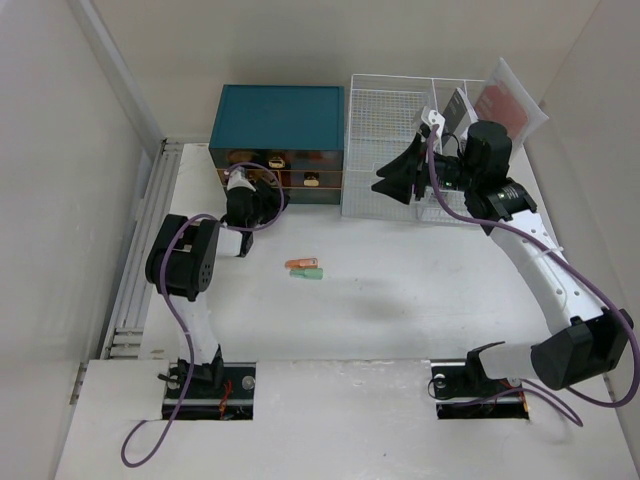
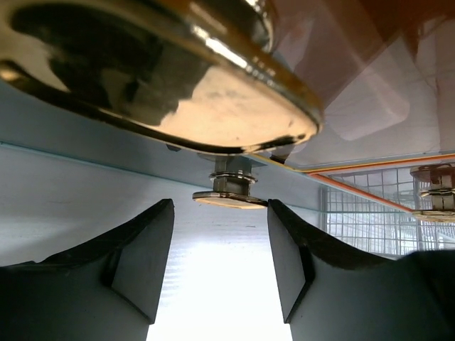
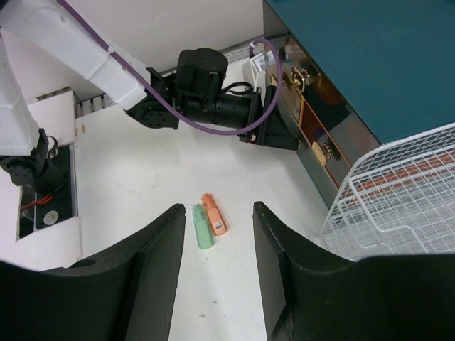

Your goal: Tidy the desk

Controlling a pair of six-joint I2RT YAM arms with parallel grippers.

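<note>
The white desk (image 1: pixel 400 300) carries an orange highlighter (image 1: pixel 299 264) and a green highlighter (image 1: pixel 308 273) lying side by side at its middle. My left gripper (image 1: pixel 263 193) is open at the front of the teal drawer box (image 1: pixel 275 120). In the left wrist view its fingers (image 2: pixel 142 256) flank a small brass drawer knob (image 2: pixel 229 193) just ahead of them without touching it. My right gripper (image 1: pixel 392 182) is open and empty, held high in front of the wire rack. In the right wrist view (image 3: pixel 219 263) both highlighters (image 3: pixel 208 220) show far below it.
A white wire-mesh file rack (image 1: pixel 400 150) stands right of the drawer box and holds a red sheet in a clear sleeve (image 1: pixel 505 100) and some cards. The drawers have brown fronts with brass knobs (image 3: pixel 323 150). White walls enclose the desk.
</note>
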